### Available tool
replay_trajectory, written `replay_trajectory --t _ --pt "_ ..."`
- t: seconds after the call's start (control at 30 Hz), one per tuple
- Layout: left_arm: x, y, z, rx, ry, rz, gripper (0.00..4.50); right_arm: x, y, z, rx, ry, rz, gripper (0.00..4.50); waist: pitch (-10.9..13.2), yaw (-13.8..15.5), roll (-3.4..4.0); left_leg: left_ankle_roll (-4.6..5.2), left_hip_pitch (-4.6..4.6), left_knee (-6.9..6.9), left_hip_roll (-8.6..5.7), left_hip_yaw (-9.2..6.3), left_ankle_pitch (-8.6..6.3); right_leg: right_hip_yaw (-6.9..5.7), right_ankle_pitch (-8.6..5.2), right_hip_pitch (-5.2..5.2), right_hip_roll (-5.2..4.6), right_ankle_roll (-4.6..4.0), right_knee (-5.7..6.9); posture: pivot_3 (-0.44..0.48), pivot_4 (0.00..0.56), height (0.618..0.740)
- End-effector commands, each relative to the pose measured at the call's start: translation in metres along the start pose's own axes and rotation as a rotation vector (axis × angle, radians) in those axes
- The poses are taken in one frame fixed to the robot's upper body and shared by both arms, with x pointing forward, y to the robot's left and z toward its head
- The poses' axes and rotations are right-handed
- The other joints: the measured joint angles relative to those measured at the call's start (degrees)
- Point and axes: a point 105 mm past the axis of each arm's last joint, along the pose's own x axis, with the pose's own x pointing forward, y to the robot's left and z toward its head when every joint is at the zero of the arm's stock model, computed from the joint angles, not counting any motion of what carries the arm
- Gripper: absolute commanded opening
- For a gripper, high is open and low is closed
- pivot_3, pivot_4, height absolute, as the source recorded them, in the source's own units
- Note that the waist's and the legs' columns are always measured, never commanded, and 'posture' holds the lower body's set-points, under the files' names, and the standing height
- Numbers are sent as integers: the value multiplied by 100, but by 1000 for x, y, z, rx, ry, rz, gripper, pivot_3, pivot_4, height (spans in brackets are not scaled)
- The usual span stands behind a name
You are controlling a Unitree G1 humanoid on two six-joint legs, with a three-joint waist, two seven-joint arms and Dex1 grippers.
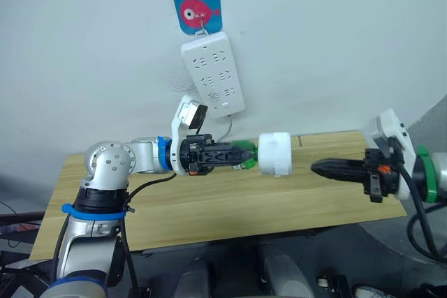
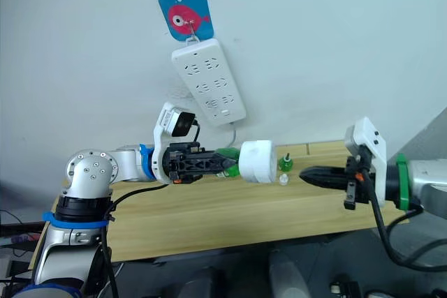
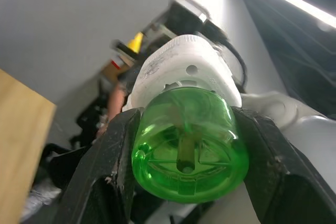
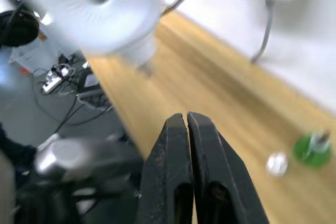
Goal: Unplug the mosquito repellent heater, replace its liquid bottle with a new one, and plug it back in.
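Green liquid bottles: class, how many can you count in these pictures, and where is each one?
2. One green bottle is clamped in the left gripper, attached to the white heater. A second green bottle stands on the wooden table near the wall. Others may be hidden.

The mosquito repellent heater [image 1: 275,153], a small rounded white plastic unit, is held lying sideways in the air above the tabletop [image 1: 230,204], below the wall-hung power strip [image 1: 213,72]. A green translucent liquid bottle [image 3: 189,153] is fitted into its end. A second small green bottle [image 2: 285,164] stands on the tabletop, a clear cap [image 2: 283,179] just beside it.
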Motion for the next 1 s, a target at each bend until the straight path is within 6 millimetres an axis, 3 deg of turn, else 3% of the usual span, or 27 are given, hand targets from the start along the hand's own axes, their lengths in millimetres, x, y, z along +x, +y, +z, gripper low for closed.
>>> replay_trajectory --t 0.03,0.1,0.23,0.53,0.77,1.0 --pt "2 -8 4 20 28 -42 2334 12 -9 8 -65 -26 -11 0 -4 -18 5 0 -2 -1 0 -1 0 0 0 -2 -1 0 1 -210 135 740" --pt "2 -8 3 20 32 -44 2334 18 -8 12 -83 -37 16 0 -4 -33 5 0 -1 -1 -1 -2 0 1 0 -3 -4 -1 3 -209 134 740" --pt "3 -7 5 26 17 -38 2334 30 14 19 -85 -58 140 0 -5 -33 5 -1 -4 0 -5 -29 0 0 1 -6 -12 -1 8 -205 136 740" --pt "4 6 11 65 -63 35 2334 35 48 26 -33 -83 255 0 -7 -29 2 0 5 4 -17 -45 0 -9 0 -12 -49 -1 54 -204 143 740" --pt "3 16 7 116 -54 105 2334 32 53 40 11 -145 249 0 -7 -39 2 0 5 5 -17 -43 0 -8 0 -14 -44 0 56 -208 147 740" --pt "8 16 -5 177 29 100 2334 30 37 62 86 -244 175 0 -7 -72 2 0 3 4 -19 -41 0 -5 0 -14 -38 0 55 -210 149 740"
